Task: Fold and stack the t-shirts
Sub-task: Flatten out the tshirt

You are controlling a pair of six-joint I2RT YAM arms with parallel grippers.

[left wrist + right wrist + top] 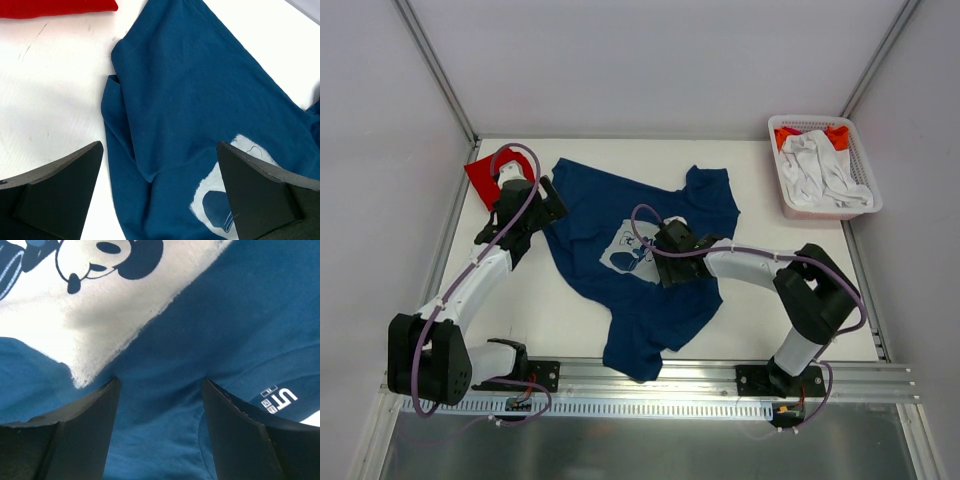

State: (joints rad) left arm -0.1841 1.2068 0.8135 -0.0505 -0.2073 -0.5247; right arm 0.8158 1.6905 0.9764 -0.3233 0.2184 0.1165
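Two t-shirts are lying on one table [550,320]: one navy t-shirt [595,215] and one red t-shirt [480,180]. One white basket [825,212] is sitting there. Two arms are reaching out, the left arm [470,285] and the right arm [760,265].

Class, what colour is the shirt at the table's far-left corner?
The shirt is plain bright red, clearest in the top external view.

Bare table [550,320] runs along the far edge and the near-left side. The navy t-shirt [610,210] sprawls across the middle, with the right gripper [160,382] low on its chest, jaws spread, and the left gripper [160,147] wide above its edge. A red t-shirt [480,177] fills the far-left corner, a white slatted basket [825,208] the far-right.
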